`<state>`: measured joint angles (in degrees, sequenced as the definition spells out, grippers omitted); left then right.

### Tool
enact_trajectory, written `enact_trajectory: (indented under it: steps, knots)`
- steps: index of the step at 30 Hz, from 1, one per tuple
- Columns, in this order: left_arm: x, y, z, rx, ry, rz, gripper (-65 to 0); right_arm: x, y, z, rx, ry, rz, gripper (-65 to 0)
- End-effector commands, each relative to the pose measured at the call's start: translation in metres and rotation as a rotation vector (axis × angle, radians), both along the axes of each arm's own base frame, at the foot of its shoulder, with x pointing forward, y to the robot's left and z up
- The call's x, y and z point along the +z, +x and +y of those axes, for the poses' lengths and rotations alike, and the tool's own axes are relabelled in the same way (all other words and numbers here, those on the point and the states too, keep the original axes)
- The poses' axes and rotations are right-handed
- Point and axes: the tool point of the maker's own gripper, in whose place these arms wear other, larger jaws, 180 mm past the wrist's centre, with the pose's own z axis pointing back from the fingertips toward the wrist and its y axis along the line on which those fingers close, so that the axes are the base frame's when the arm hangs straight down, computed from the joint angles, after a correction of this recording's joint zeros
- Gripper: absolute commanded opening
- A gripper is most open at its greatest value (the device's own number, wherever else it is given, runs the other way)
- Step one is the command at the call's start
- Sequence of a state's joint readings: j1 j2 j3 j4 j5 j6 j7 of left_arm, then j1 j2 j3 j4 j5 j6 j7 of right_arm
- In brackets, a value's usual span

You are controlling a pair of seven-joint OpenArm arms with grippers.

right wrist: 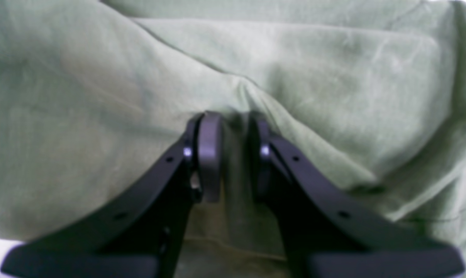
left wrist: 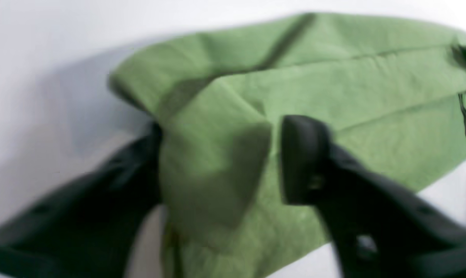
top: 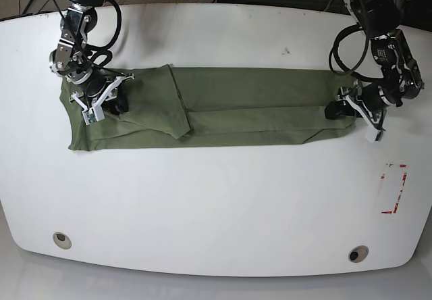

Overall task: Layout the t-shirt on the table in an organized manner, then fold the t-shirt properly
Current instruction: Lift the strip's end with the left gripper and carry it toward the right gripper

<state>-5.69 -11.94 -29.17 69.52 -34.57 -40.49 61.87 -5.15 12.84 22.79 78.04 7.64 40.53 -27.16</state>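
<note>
The t-shirt (top: 223, 107) is lying across the far half of the table (top: 216, 198) as 1 long, narrow olive-green band, folded lengthwise, running from one arm to the other. A sleeve flap (top: 162, 101) is folding over it toward the base view's left end.

The right gripper (right wrist: 234, 154) is sitting at that left end, and its 2 fingers (right wrist: 209, 154) are clenching a raised ridge of the cloth between them (the wrist view is showing fabric pinched in the narrow gap).

The left gripper (left wrist: 221, 162) is working at the opposite end of the band, near the red tape mark (top: 393, 188). Its 2 black fingers (left wrist: 302, 158) are straddling a folded corner of the shirt with a clear gap on one side, so the jaws are standing parted around the cloth; whether they are actually pressing it I cannot tell, as the view is blurring.

2 round grommet holes (top: 62, 240) are sitting along the table's near edge.
</note>
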Motion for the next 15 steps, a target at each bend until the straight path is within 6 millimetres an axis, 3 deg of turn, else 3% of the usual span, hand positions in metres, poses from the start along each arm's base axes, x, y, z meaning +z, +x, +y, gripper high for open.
enact_trajectory:
  steps: [1,5,11,15]
  knots:
    - [-0.013,-0.015,0.006,-0.025,0.053,0.09,-45.6,-0.023,-0.022,-0.008,0.018,-0.086,0.136,-52.8]
    - [-0.012,-0.015,0.007,-0.026,0.059,0.088,-58.5,-0.023,-0.022,-0.007,0.018,-0.083,0.136,-52.8]
    - [-0.008,-0.013,0.012,-0.021,0.07,0.078,-61.4,-0.023,-0.022,-0.006,0.018,-0.082,0.136,-52.8]
    - [0.008,-0.005,0.018,-0.014,0.104,0.027,-61.4,-0.024,-0.022,-0.003,0.018,-0.074,0.136,-52.8]
